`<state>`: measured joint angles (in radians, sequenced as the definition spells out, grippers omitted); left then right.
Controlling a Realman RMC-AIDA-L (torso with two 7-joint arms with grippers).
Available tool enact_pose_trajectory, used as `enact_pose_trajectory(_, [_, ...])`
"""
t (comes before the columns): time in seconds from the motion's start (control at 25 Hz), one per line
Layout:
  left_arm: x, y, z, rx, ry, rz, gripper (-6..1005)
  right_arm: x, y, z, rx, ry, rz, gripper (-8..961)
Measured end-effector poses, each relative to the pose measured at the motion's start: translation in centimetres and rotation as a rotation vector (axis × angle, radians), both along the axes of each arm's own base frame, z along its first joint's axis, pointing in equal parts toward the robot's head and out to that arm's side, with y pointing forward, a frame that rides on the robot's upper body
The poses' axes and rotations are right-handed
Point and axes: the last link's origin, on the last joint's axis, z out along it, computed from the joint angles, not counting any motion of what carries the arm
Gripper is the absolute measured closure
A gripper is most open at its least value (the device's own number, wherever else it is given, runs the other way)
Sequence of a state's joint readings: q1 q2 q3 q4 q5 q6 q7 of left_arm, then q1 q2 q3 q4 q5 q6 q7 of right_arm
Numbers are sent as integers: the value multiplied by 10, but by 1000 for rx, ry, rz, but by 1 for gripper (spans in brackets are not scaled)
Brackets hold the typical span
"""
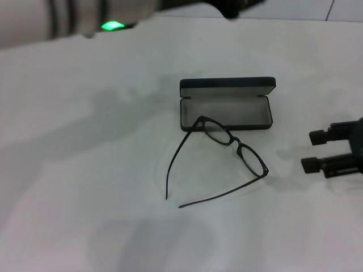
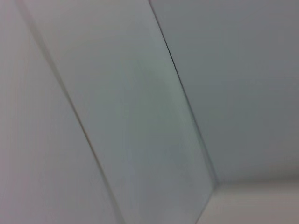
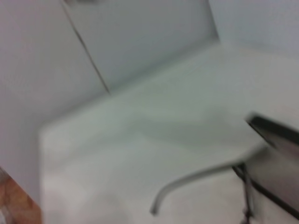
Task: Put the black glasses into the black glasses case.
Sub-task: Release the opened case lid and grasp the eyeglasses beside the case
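Two arms in play, neither holding anything. Left arm [image 1: 85, 20] moving high at the far left edge of the head view, green light lit; fingers out of view, so state of that pincer impossible to tell, and left wrist view showed only blank wall panels. Centre: black glasses [image 1: 227, 148] unfolded on the white table [image 1: 68, 170], both temples splayed toward the robot, one lens end resting on the front rim of the black glasses case [image 1: 227, 110]. Case open, lid upright behind, grey lining bare, nothing inside. Far right: right gripper [image 1: 319, 150] level with the glasses, near but apart, fingers spread with a clear gap, empty. Judged as approach step, grasp not yet made. Next move probably needs a pinch on the thin frame near the bridge or the nearer lens, then a lift and a set-down in the tray, temples folded or tucked to fit.
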<state>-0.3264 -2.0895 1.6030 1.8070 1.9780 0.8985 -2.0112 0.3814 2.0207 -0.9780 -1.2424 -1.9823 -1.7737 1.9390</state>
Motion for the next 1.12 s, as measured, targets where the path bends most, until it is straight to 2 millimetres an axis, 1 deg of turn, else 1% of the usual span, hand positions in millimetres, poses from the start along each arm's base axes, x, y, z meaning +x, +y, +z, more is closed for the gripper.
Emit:
enact_pose_trajectory(0.08, [-7, -5, 20, -68, -126, 24, 554, -19, 11, -4, -16, -93, -33, 180])
enact_pose_trajectory(0.12, [-14, -8, 29, -99, -166, 32, 555, -32, 18, -6, -24, -145, -50, 181])
enact_pose_trajectory(0.16, [-21, -12, 37, -128, -205, 36, 556, -39, 23, -8, -32, -178, -60, 182])
enact_pose_trajectory(0.2, [-29, -16, 42, -158, -234, 39, 556, -52, 32, -10, -49, -232, -78, 197])
enact_pose_trajectory(0.32, [-47, -27, 50, -269, -318, 31, 559, -80, 51, -17, -76, -342, -112, 242])
enact_pose_trajectory(0.4, [-63, -33, 55, -336, -376, 17, 560, -92, 63, -22, -88, -389, -120, 272])
enact_pose_trajectory(0.52, [-95, -43, 63, -395, -435, -1, 563, -108, 80, -35, -113, -445, -126, 315])
enact_pose_trajectory(0.6, [-117, -50, 68, -424, -468, -11, 566, -116, 87, -43, -129, -461, -123, 340])
enact_pose_trajectory(0.68, [-135, -56, 71, -442, -492, -22, 569, -123, 93, -51, -135, -467, -117, 366])
enact_pose_trajectory(0.72, [-147, -60, 72, -445, -508, -30, 570, -125, 95, -54, -134, -469, -113, 379])
enact_pose_trajectory(0.84, [-171, -68, 68, -437, -515, -31, 575, -132, 99, -65, -136, -484, -100, 389])
enact_pose_trajectory(1.0, [-195, -73, 51, -434, -475, 0, 580, -135, 103, -81, -151, -513, -98, 402])
enact_pose_trajectory(1.12, [-206, -78, 38, -435, -451, 10, 584, -135, 106, -94, -154, -536, -98, 412])
